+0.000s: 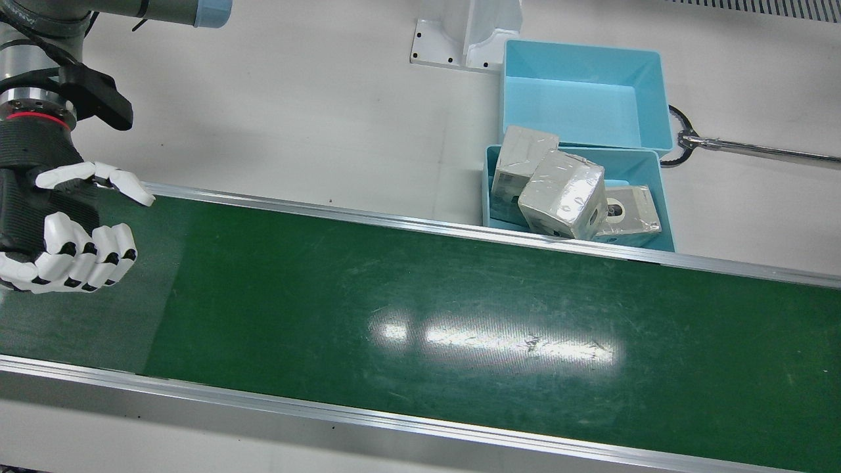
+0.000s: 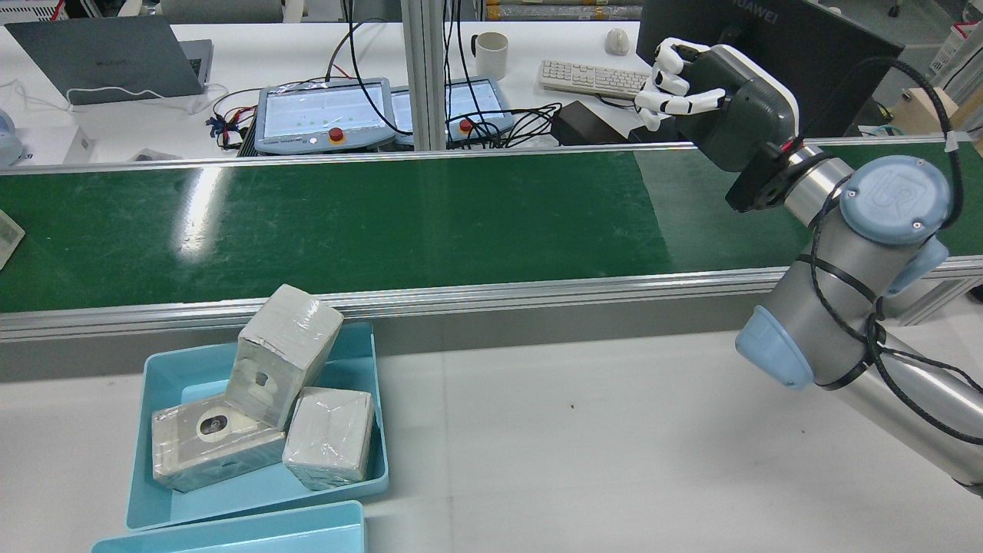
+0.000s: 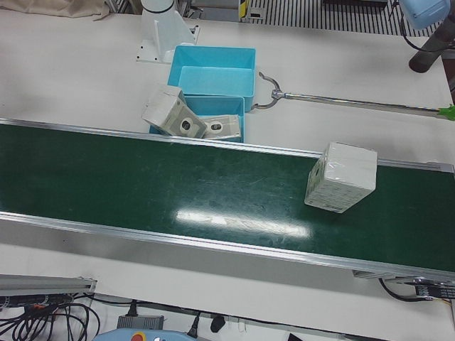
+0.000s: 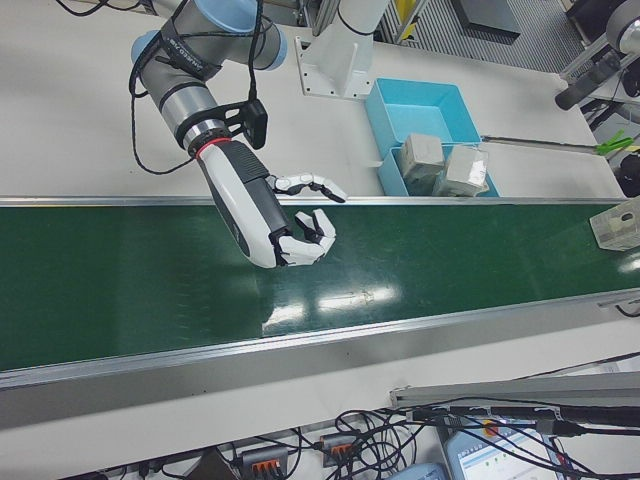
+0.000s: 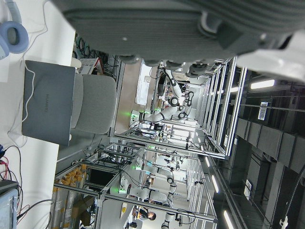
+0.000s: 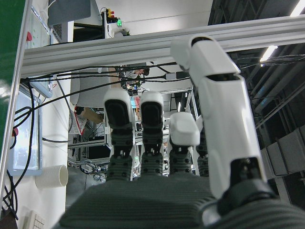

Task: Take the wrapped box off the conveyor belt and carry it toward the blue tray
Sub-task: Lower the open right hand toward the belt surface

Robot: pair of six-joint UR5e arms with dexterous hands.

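1. Left-front view shows us the wrapped box (image 3: 340,177) standing on the green conveyor belt (image 3: 142,177), well apart from the blue tray (image 3: 234,131) that sits beside the belt's far rail.
2. We judge the box light and fairly stiff, a carton under glossy film, so it may be slippery. We would take it across two opposite flat faces, low enough that it does not tip.
3. Our right hand (image 1: 72,230) hangs over the belt's other end, holding nothing, its fingers (image 4: 310,235) loosely curled and apart from the thumb.
4. Our left hand shows only as a dark blur in its own camera; we cannot tell how open it is.
5. The belt is smooth and shiny with light scratches, and bare around the box.
6. Three similar boxes (image 2: 284,353) already crowd the tray, one leaning on the others; a second tray (image 1: 585,92) behind it holds nothing.
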